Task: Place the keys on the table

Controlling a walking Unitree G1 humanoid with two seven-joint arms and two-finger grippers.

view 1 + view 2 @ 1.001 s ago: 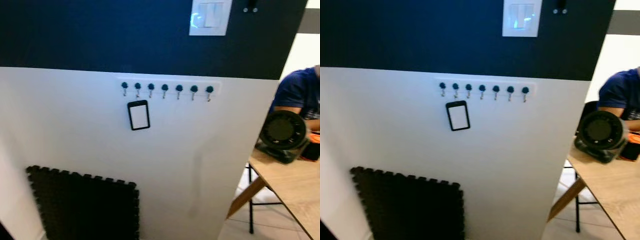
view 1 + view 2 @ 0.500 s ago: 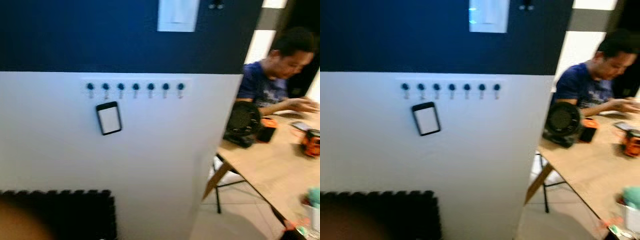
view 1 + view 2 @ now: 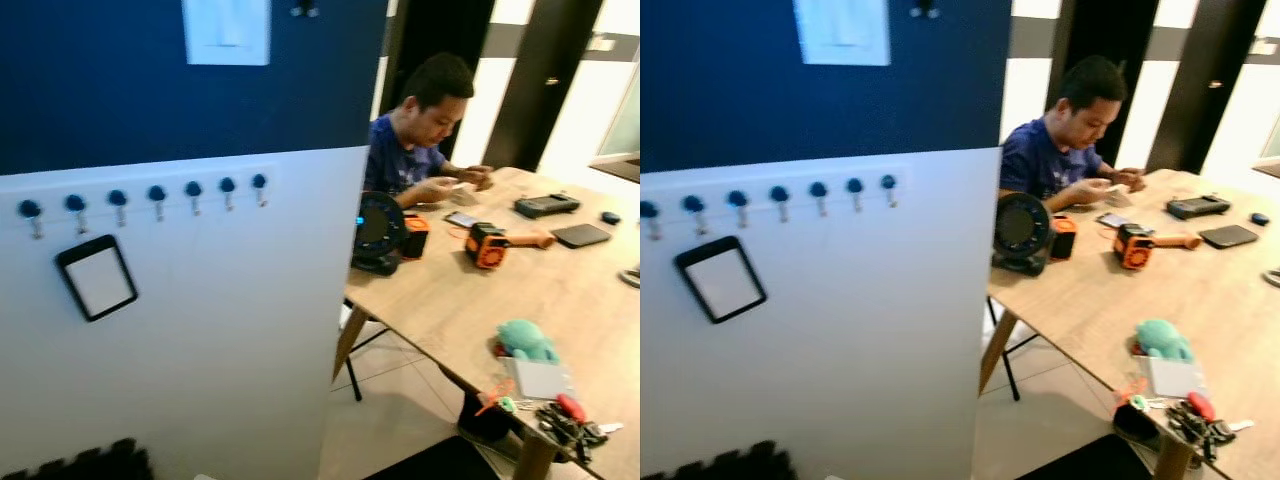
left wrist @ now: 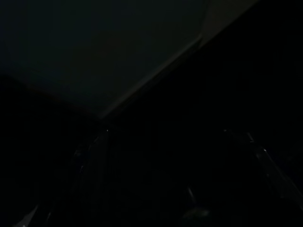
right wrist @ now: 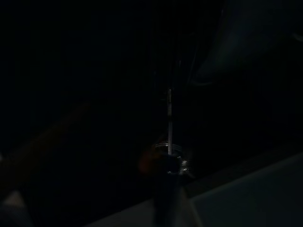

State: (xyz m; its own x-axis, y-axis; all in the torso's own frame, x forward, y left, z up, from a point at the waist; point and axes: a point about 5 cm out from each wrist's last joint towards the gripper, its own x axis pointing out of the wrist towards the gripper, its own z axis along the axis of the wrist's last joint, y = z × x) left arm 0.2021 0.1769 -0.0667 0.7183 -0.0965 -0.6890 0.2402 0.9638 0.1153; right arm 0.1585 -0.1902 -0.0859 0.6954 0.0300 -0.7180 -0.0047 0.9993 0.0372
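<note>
Seven hooks (image 3: 148,199), one table (image 3: 470,300), one person (image 3: 420,135).

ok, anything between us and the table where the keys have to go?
Nothing visible blocks the table: open floor leads to it, right of the white wall. Its near corner holds a teal plush, white pad and dark bundle; bare wood lies beyond.

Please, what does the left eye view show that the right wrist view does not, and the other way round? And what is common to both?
Left eye view: a lit room, with a row of hooks on a white wall, a person seated at a wooden table, and a dark bunch, seemingly keys, near the table's close edge.
Right wrist view: very dark, with a thin bright metal piece that glints at one end, and a pale surface.
Shared: nothing I can match for certain. The pale surface may be the wall, but I cannot tell.
</note>
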